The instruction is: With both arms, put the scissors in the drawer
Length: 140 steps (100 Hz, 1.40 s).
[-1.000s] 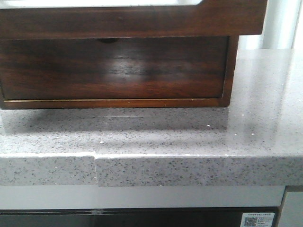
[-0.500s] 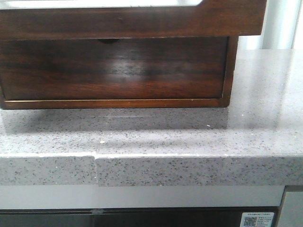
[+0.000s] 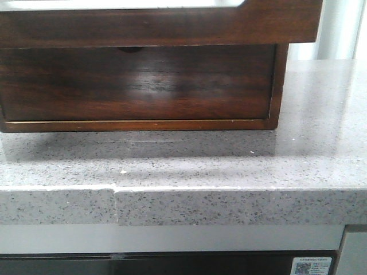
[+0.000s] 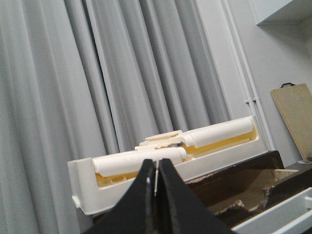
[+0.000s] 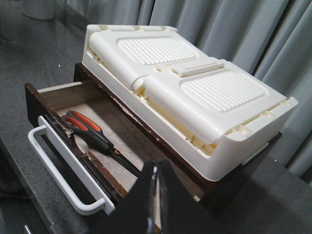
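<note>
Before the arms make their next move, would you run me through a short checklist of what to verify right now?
1. Scissors lying inside the drawer: ok.
2. Drawer pushed shut: not ok, it stands open, white handle out.
3. Right gripper free of the scissors: ok, fingers together, holding nothing.
4. Left gripper empty: ok, fingers together.
5. Cream plastic case steady on the box: ok.
</note>
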### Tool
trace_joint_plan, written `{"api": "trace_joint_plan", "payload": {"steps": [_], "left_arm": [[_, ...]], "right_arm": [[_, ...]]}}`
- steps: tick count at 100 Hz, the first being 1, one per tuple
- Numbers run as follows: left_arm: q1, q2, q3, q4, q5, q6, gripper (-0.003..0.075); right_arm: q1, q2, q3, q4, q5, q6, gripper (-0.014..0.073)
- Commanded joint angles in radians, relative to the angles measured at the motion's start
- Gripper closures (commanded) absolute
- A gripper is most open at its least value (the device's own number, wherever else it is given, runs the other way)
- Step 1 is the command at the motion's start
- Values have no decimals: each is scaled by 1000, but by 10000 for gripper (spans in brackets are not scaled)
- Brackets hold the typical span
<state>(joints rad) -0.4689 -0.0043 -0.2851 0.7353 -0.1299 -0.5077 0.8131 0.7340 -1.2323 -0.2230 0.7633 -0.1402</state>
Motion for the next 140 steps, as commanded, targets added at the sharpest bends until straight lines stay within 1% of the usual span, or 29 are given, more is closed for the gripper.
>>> {"api": "trace_joint_plan", "payload": {"steps": [1, 9, 19, 29, 46, 63, 90, 140], "left_arm": [[-8, -28, 0, -54, -33, -13, 742], [-8, -28, 22, -67, -32, -13, 742], [-8, -28, 45, -124, -15, -13, 742], [-8, -28, 62, -175, 38, -13, 742], [-8, -28, 79, -227, 130, -13, 742], [-8, -28, 86, -227, 142, -13, 742], [-8, -28, 86, -227, 139, -13, 742], [-8, -28, 86, -227, 139, -13, 742]], "right_arm": [[2, -78, 94, -25, -172, 47, 655], [2, -151, 209, -25, -234, 71, 655], [2, -245, 348, -25, -302, 105, 655], [2, -327, 476, -25, -345, 105, 655], [2, -439, 634, -29, -352, 105, 655], [2, -494, 754, -29, -344, 105, 655], [2, -496, 841, -12, -334, 105, 655], [2, -496, 841, -12, -318, 105, 655]]}}
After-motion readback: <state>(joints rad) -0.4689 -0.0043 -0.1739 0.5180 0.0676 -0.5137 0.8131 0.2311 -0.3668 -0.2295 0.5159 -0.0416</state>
